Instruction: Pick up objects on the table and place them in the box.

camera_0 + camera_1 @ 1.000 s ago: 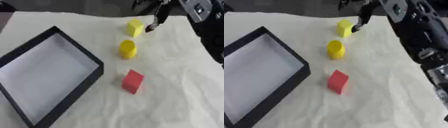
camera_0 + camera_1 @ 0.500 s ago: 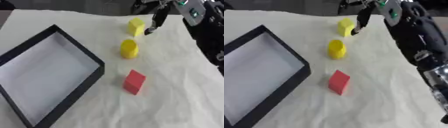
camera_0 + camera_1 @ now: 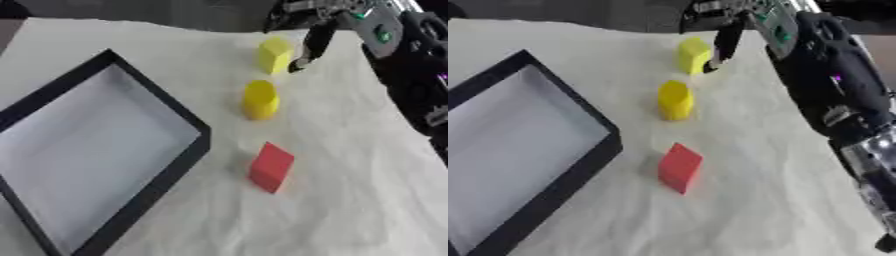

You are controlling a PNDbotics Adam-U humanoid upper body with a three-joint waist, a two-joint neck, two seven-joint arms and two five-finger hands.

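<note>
Right hand (image 3: 308, 42) reaching in along the bench's far edge, its fingers slanting down, spread and holding nothing, just beside the right face of the far yellow block (image 3: 274, 54) (the block standing upright, immediately to the hand's left). The box (image 3: 103, 150) is lying toward the bench's near left corner. Left hand not showing.
</note>
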